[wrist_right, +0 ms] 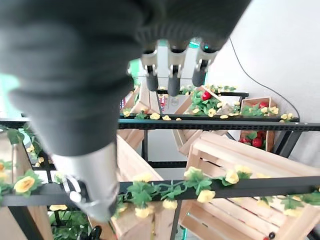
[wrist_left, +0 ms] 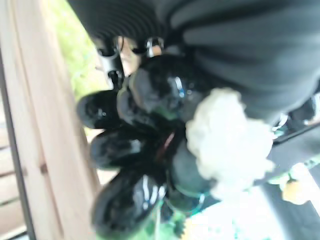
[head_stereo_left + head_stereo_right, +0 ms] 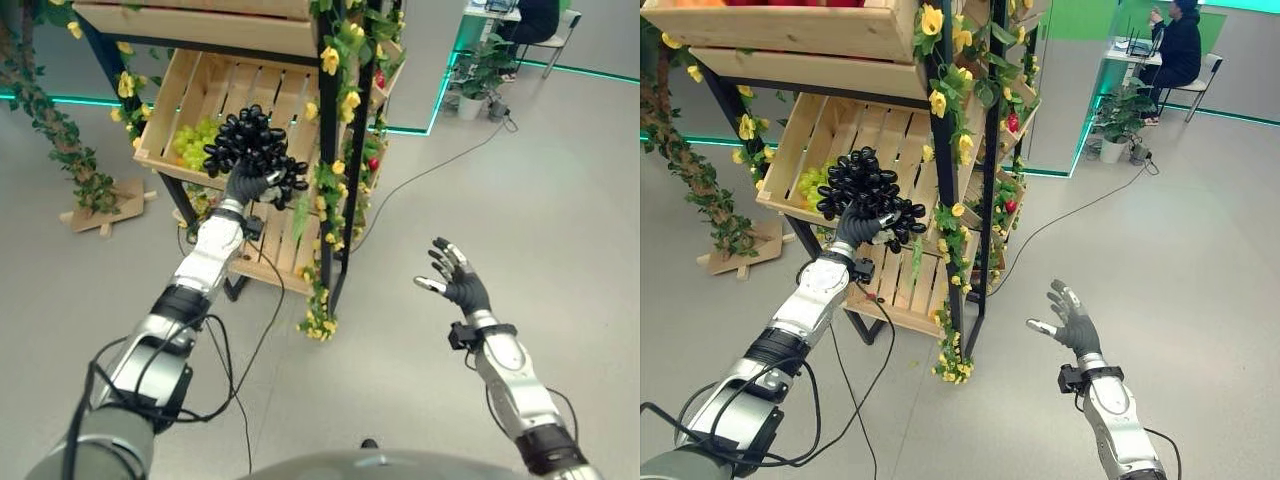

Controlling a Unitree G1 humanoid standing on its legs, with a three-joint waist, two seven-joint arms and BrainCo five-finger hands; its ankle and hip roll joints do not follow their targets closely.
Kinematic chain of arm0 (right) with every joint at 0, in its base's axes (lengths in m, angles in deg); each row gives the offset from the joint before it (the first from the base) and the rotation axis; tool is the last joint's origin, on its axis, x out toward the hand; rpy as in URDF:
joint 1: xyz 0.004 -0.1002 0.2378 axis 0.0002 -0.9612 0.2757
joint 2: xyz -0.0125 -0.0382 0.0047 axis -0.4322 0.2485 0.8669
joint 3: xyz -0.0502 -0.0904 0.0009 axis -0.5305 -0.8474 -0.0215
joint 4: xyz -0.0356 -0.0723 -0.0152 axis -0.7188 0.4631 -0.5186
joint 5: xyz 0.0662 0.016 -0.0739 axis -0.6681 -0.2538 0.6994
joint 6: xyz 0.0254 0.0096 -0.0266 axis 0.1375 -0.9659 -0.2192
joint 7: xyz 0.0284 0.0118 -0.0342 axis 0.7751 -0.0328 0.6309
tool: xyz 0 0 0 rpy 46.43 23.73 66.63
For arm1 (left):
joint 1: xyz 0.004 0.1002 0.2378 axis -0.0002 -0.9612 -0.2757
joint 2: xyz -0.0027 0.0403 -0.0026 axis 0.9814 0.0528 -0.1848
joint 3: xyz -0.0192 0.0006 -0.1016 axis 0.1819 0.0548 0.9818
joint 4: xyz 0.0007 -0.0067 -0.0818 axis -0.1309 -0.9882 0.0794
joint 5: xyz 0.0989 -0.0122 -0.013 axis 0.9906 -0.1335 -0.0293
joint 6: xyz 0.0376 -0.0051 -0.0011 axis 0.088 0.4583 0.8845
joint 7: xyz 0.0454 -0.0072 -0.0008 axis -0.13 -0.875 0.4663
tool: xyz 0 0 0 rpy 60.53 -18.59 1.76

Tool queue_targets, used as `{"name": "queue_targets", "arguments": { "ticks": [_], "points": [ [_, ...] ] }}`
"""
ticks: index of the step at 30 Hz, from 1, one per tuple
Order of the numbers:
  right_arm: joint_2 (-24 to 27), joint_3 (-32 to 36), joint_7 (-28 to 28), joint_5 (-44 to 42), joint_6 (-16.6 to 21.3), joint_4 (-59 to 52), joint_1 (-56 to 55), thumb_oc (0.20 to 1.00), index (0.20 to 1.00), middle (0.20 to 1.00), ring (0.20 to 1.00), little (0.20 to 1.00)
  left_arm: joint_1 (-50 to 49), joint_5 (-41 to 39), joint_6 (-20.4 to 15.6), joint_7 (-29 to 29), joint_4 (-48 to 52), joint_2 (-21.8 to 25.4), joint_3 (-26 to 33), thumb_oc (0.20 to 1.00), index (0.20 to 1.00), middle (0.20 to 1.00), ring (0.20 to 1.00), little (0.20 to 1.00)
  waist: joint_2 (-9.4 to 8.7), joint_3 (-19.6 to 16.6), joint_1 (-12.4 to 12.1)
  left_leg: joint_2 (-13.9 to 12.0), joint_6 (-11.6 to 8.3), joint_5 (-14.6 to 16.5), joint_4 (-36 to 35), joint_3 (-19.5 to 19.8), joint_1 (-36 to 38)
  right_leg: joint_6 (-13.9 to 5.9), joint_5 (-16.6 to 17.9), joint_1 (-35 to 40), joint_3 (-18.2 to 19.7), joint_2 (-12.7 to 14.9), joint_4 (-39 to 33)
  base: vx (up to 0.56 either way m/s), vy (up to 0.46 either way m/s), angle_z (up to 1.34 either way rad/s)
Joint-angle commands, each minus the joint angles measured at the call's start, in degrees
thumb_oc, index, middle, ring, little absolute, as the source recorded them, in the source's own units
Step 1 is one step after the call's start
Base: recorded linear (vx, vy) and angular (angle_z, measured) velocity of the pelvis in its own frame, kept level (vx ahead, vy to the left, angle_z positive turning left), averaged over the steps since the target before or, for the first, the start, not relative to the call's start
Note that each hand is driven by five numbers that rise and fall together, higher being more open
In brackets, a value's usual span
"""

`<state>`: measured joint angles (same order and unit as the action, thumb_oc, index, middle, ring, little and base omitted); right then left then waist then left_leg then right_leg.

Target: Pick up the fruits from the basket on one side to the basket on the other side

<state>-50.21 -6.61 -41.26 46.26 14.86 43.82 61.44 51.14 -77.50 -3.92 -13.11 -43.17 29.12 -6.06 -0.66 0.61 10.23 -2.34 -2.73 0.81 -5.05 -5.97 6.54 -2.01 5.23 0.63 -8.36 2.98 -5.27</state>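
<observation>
left hand point(image 3: 250, 183) fingers hidden under black grapes point(image 3: 250, 140), green grapes point(image 3: 195, 143) partly hidden

Bunch of black grapes point(image 3: 255, 150): glossy, oval, near-black berries packed into a dense cluster, held aloft in the left hand point(image 3: 247, 184), whose fingers were curled round its underside. The bunch hung in front of the tilted wooden crate point(image 3: 184, 88) on the middle shelf, above that crate's front rim and not resting on it. Bunch of green grapes point(image 3: 193, 143): pale yellow-green, lying inside the same crate against its lower front wall, just behind and beside the black bunch. Red fruits point(image 3: 1012, 122): small, round, lying in a crate on the far side of the rack, well apart from both grape bunches.
</observation>
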Motion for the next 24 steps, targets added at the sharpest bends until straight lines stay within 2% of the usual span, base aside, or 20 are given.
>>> {"name": "queue_targets", "arguments": {
  "ticks": [1, 8, 20, 24],
  "points": [
    [2.25, 1.80, 0.70, 0.46, 2.81, -3.46, 1.15, 1.000, 1.000, 1.000, 1.000, 1.000, 13.40, 1.54, -1.41, 1.58, -6.54, 3.29, -0.92, 0.200, 0.200, 0.200, 0.200, 0.200, -0.06, -0.41, -0.76, 1.56, 0.20, 4.28, 2.42, -0.21, 0.32, -6.70, -8.09, 2.86, -1.70, 2.42, 5.22, 0.00, 0.000, 0.00],
    [2.83, 2.81, 1.44, 0.83, 3.35, -4.56, -2.13, 1.000, 1.000, 1.000, 1.000, 1.000, 18.13, 6.61, 0.24, 3.65, -11.30, 7.36, -1.08, 0.200, 0.200, 0.200, 0.200, 0.200, -0.63, -0.13, -0.53, 1.55, 0.32, 4.77, 2.35, -0.82, 0.80, -6.97, -8.07, 2.99, -1.12, 2.15, 4.69, 0.01, 0.002, -0.01],
    [3.68, 3.67, 3.14, 0.27, 3.64, -6.06, -5.03, 1.000, 1.000, 1.000, 1.000, 1.000, 25.96, 6.93, -0.45, 4.33, -15.82, 13.69, -3.25, 0.200, 0.200, 0.200, 0.200, 0.200, -0.73, 0.47, 0.55, 1.57, 0.55, 5.45, 2.56, -2.98, 1.51, -7.49, -7.63, 2.43, 1.45, 1.64, 4.25, 0.01, 0.010, -0.06],
    [3.94, 3.46, 3.61, 0.07, 3.76, -6.42, -5.19, 1.000, 1.000, 1.000, 1.000, 1.000, 27.86, 6.89, -0.79, 4.34, -17.38, 14.23, -4.24, 0.200, 0.200, 0.200, 0.200, 0.200, -0.62, 0.65, 0.85, 1.52, 0.49, 5.42, 2.36, -3.65, 1.77, -7.63, -7.50, 2.23, 2.12, 1.51, 4.24, 0.01, 0.014, -0.18]
  ]
}}
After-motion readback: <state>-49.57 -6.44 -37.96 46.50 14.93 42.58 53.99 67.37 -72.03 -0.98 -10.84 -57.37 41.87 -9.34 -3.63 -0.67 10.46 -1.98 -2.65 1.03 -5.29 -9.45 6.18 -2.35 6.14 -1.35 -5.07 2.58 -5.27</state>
